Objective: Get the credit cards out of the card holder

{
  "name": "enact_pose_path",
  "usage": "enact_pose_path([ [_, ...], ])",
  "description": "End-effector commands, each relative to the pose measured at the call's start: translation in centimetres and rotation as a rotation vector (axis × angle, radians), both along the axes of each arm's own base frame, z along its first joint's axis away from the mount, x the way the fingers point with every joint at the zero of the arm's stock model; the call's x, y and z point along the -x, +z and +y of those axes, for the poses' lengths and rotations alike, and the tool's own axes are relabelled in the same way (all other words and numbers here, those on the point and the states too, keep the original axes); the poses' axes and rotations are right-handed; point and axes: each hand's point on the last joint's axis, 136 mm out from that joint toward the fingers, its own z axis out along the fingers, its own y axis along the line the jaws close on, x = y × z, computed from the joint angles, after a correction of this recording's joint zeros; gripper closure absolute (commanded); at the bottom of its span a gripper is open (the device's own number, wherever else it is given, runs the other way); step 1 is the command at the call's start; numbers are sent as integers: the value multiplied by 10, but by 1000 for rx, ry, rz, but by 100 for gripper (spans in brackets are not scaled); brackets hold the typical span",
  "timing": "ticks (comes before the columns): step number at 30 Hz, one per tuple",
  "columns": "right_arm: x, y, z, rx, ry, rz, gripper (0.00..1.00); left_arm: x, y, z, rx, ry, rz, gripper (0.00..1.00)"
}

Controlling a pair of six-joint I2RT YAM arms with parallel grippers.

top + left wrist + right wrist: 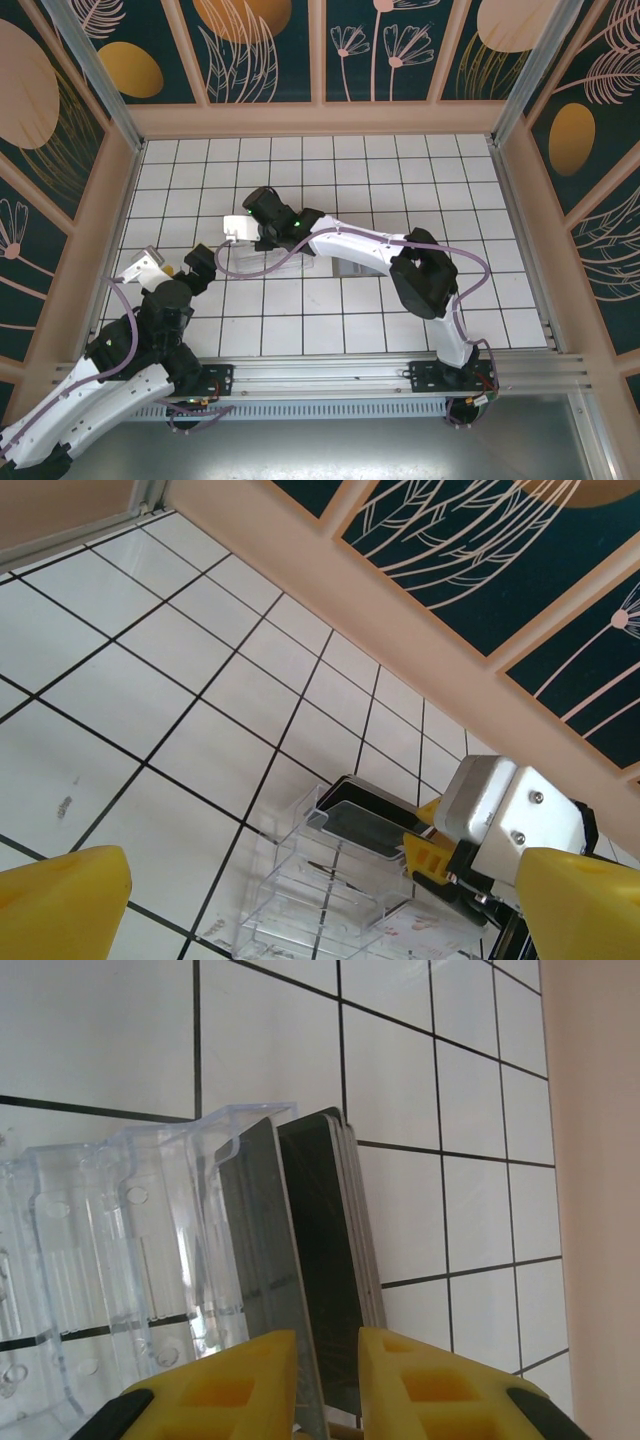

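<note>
The clear plastic card holder (pixel 120 1230) stands on the white tiles, and it is seen from the other side in the left wrist view (pixel 290 865). Grey credit cards (pixel 325 1230) stand in its end slot, one card (pixel 262 1230) leaning apart from the stack. My right gripper (pixel 328 1360) is slightly open, its yellow fingers straddling the near edges of the cards. In the left wrist view its fingers (pixel 432 858) sit at the cards (pixel 375 825). My left gripper (pixel 322 900) stands wide open, apart from the holder and holding nothing.
From above, my right gripper (pixel 243 238) reaches left across the tiled floor (pixel 400 170) and my left gripper (pixel 198 264) sits just left of it. A peach wall (pixel 420 630) with dark panels rises behind the holder.
</note>
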Motion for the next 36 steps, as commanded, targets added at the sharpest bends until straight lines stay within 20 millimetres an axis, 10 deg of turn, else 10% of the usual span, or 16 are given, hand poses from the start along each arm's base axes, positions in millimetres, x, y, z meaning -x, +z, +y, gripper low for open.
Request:
enact_pose_path([
  [1, -12, 27, 2, -60, -42, -36, 74, 0, -2, 3, -14, 11, -2, 1],
  [29, -39, 11, 0, -75, -141, -53, 64, -1, -2, 1, -28, 2, -6, 1],
  [36, -35, 37, 1, -134, -134, -48, 64, -2, -2, 1, -29, 3, -5, 1],
])
